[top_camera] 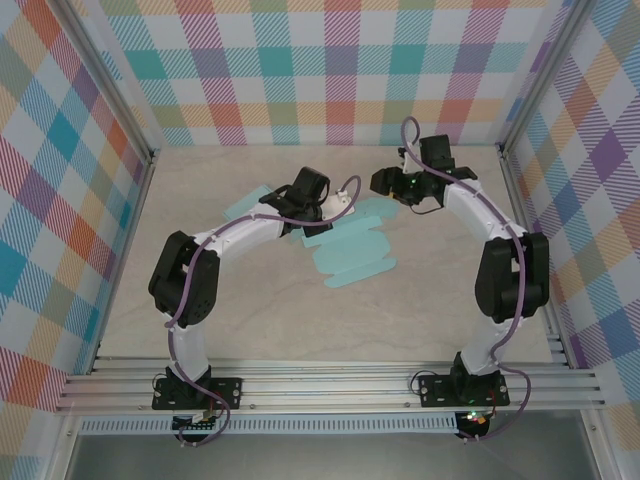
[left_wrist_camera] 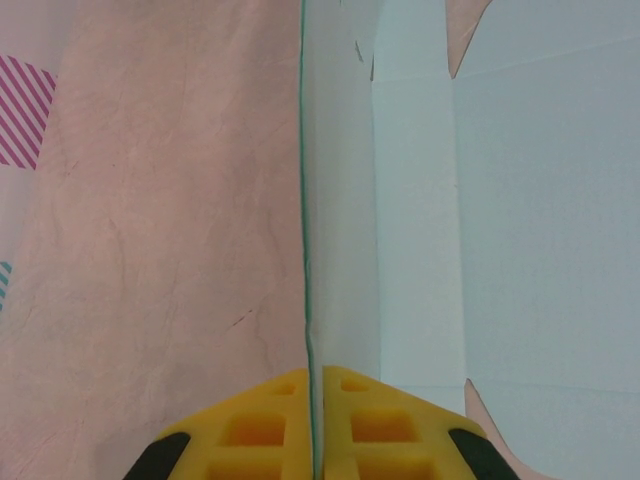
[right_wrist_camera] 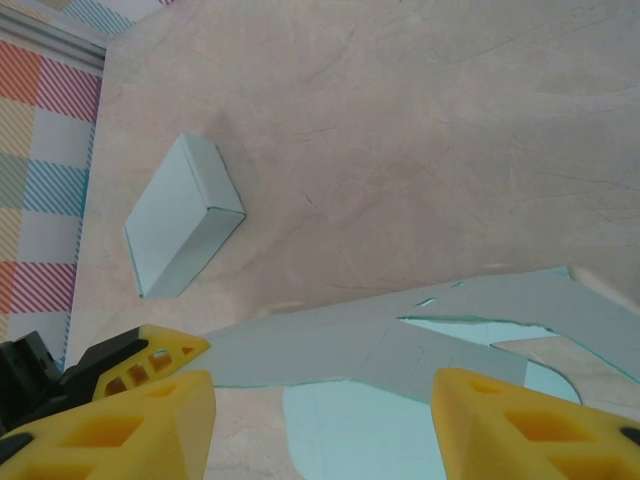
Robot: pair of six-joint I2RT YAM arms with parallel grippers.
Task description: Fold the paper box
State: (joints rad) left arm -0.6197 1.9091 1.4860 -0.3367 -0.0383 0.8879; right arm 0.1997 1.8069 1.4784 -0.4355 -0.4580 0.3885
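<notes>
The paper box is a light teal cut-out blank (top_camera: 352,252) lying mostly flat at mid-table. My left gripper (top_camera: 303,208) is at its far left side, shut on one raised flap (left_wrist_camera: 340,200). In the left wrist view the yellow fingers (left_wrist_camera: 313,385) pinch the flap's thin green edge, and the rest of the blank (left_wrist_camera: 530,200) lies to the right. My right gripper (top_camera: 388,183) hovers open just beyond the blank's far right corner. Its wide-apart fingers (right_wrist_camera: 320,410) frame the lifted flap (right_wrist_camera: 400,335) and the flat sheet (right_wrist_camera: 390,435) below it.
A small folded teal box (right_wrist_camera: 183,215) lies on the beige table (top_camera: 440,320) beyond the left gripper, also visible in the top view (top_camera: 245,207). Checkered walls and metal rails (top_camera: 330,385) enclose the workspace.
</notes>
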